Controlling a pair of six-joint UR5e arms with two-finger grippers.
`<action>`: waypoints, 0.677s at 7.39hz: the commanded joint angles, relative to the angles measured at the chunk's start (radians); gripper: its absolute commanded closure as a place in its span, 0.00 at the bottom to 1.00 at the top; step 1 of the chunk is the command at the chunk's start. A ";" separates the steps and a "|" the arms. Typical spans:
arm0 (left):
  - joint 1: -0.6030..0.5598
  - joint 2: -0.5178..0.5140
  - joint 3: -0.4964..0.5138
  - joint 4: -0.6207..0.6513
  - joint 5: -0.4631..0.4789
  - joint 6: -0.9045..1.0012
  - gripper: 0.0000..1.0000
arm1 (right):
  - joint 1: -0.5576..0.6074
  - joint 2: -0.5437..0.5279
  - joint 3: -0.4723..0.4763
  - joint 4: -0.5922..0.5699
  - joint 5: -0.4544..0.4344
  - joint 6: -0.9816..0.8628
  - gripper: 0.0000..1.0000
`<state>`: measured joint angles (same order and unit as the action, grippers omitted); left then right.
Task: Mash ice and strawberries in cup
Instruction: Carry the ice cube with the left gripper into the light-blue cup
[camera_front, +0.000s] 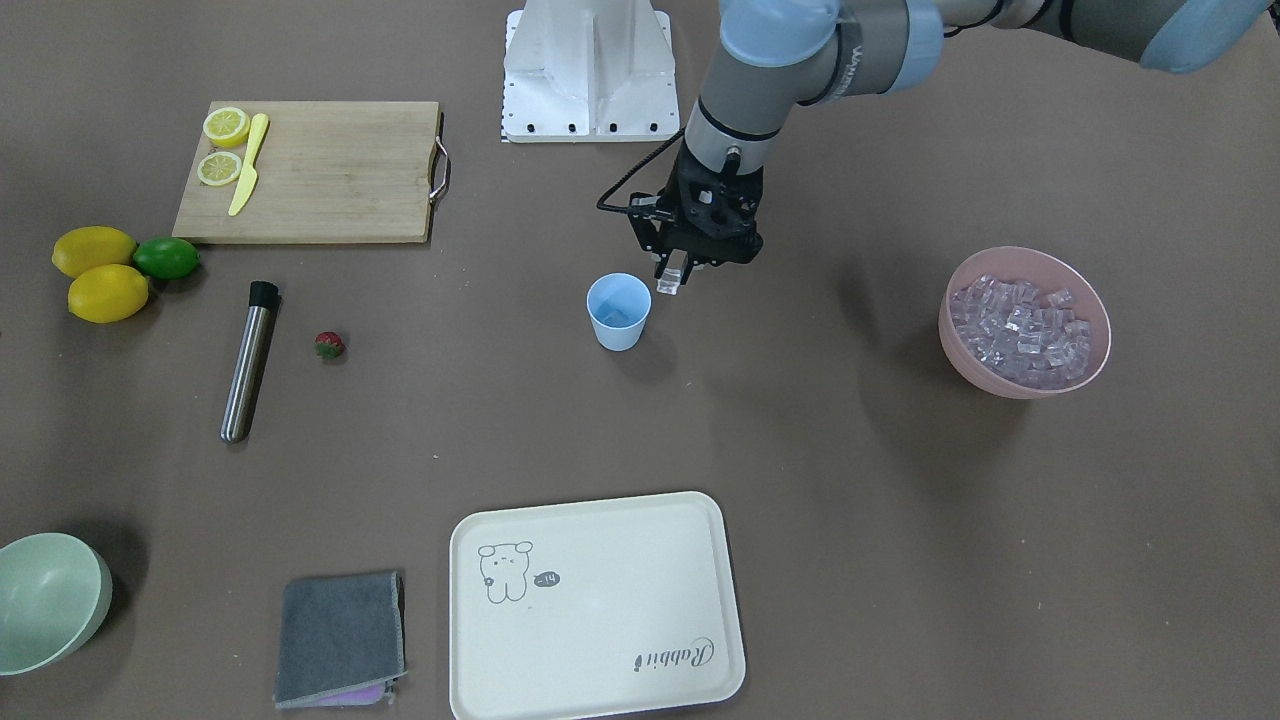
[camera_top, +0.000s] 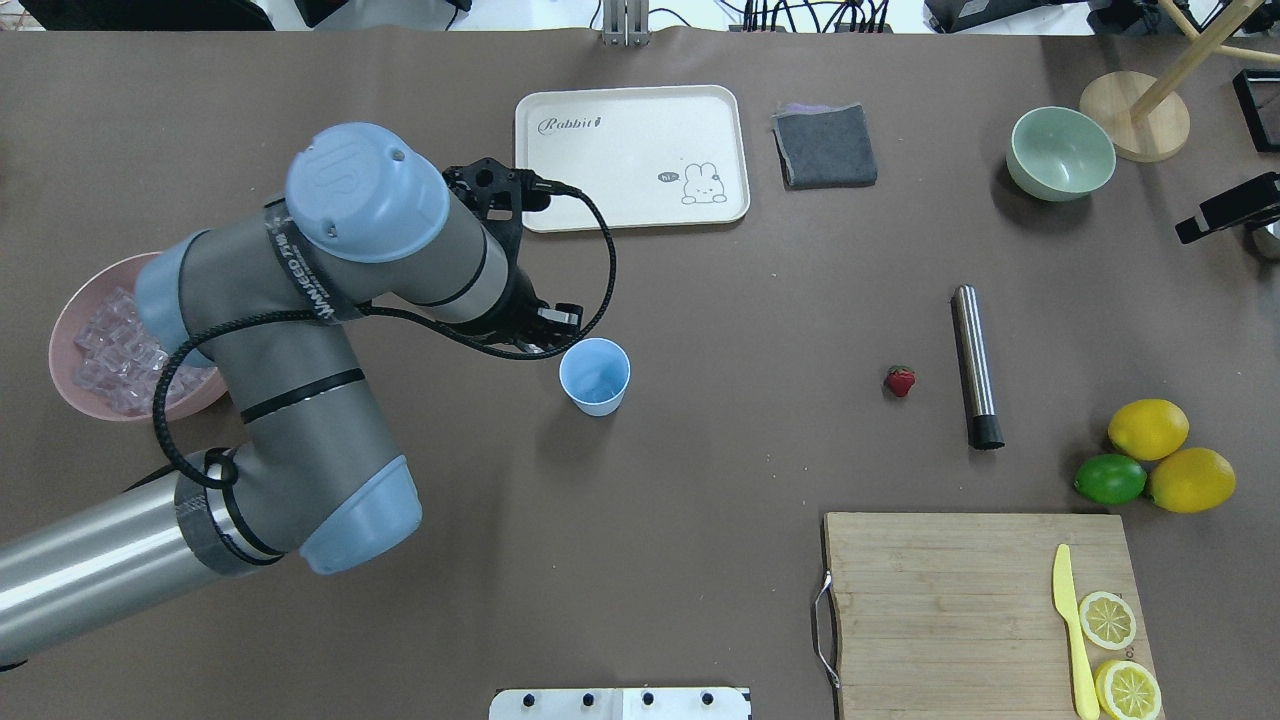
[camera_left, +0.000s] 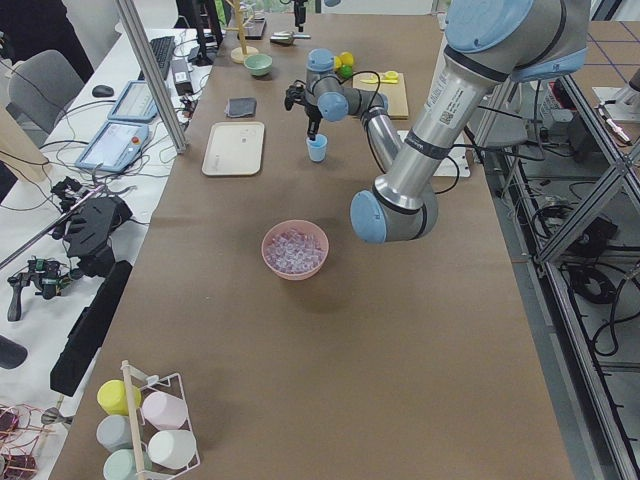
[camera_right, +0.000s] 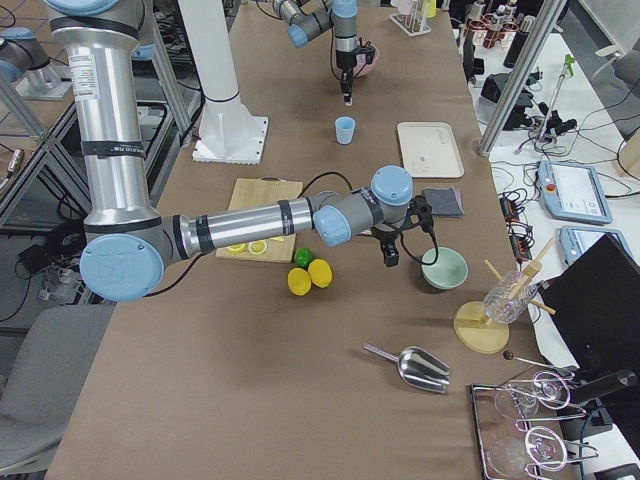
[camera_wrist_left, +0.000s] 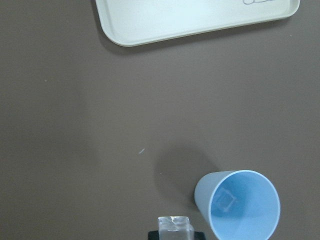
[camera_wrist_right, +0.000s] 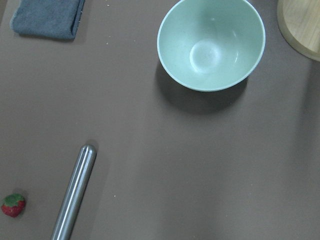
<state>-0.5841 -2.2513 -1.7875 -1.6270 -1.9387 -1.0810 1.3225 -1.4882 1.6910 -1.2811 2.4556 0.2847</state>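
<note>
An ice cube (camera_wrist_left: 174, 225) is being pinched in the narrowed left gripper (camera_front: 676, 270), just above and beside the cup (camera_front: 618, 312) rim, presumably for dropping in. A second cube (camera_wrist_left: 226, 201) is lying inside. The strawberry (camera_front: 329, 345) is lying well beyond the cup. Tray (camera_wrist_left: 150, 30) and bowl (camera_front: 1030, 250) are sitting well apart, leaving swing room. The right gripper's opening cannot be told.
</note>
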 joint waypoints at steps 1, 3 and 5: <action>0.047 -0.048 0.052 -0.002 0.056 -0.030 1.00 | -0.005 -0.003 0.013 0.000 -0.001 0.016 0.00; 0.055 -0.065 0.084 -0.004 0.060 -0.027 1.00 | -0.005 -0.004 0.013 0.000 -0.001 0.016 0.00; 0.055 -0.065 0.086 -0.008 0.066 -0.022 0.08 | -0.005 -0.009 0.018 0.000 -0.001 0.016 0.00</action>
<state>-0.5295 -2.3155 -1.7064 -1.6315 -1.8786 -1.1060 1.3178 -1.4940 1.7055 -1.2809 2.4544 0.3006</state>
